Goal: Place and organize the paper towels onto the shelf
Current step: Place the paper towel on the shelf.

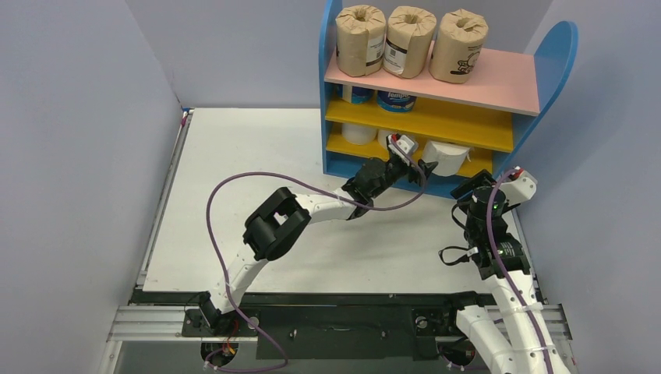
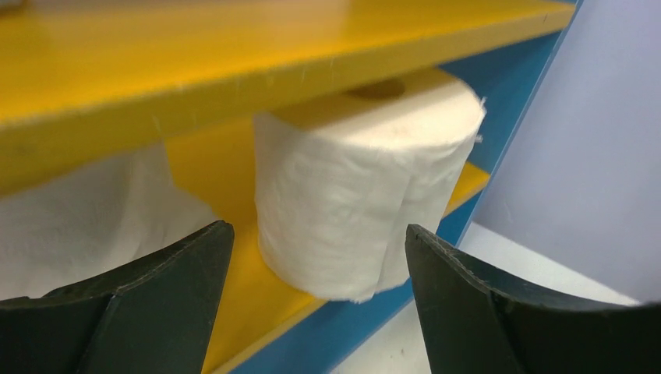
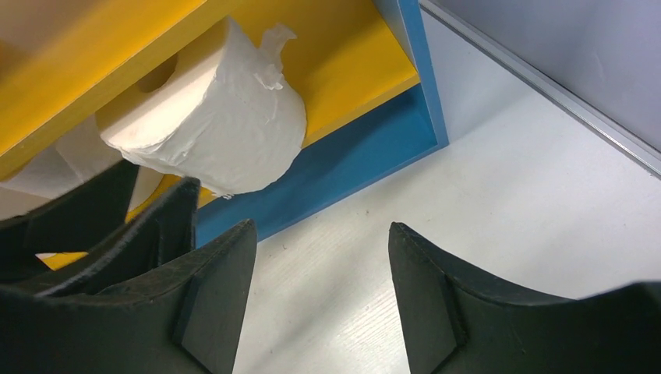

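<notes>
Base rail [image 1: 335, 308] fronts white table [image 1: 234, 195], shelf [image 1: 507, 86], grey walls [image 1: 78, 156].

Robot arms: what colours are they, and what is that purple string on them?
Both arms are white tubes joined by chunky black joints. The left arm and the right arm each carry a thin purple cable looping along them. The fingers are black, curved and pointed, like claws. A small green light glows on the right arm.
</notes>
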Motion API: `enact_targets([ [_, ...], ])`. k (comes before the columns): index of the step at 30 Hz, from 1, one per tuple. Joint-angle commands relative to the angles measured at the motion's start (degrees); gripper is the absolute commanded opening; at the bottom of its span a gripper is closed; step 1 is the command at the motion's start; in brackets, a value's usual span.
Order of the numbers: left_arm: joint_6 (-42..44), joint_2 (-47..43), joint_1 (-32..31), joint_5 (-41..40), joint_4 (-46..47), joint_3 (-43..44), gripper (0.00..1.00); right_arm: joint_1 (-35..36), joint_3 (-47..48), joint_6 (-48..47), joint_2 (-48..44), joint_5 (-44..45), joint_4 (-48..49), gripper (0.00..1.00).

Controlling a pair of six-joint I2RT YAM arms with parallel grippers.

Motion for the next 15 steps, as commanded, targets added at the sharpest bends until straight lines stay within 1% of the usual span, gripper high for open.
enact_targets([
  [1, 0.03, -4.79, 0.34, 1.03, 3.13, -2.1, 0.79, 0.52, -0.71, 0.68, 0.83, 1.93, 2.94, 0.59],
  [5, 0.16, -7.08, 0.05, 1.21, 4.8, -4.54, 0.8, 0.43, -0.63, -0.37, 1.04, 0.9, 2.88, 0.61],
  [8, 0.15, -9.46, -0.01, 1.14, 5.17, -6.81, 0.8, 0.31, -0.15, -1.35, 1.03, -0.98, 2.9, 0.63],
  [10, 0.22, -12.13, -0.15, 0.99, 5.98, -10.07, 0.8, 0.25, -0.13, -1.53, 0.84, -1.78, 3.13, 0.66],
  [13, -0.73, -16.78, -0.19, -1.13, 9.13, -19.58, 0.8, 0.28, -1.43, -1.1, 0.29, -3.01, 4.88, 0.69],
  [14, -1.04, -19.66, -0.19, -1.81, 9.5, -21.56, 0.8, 0.24, -1.85, -0.82, 0.17, -3.45, 5.36, 0.69],
  [15, -1.86, -21.2, -0.19, -3.17, 9.91, -25.55, 0.8, 0.26, -2.74, -0.18, -0.13, -3.52, 6.43, 0.7],
])
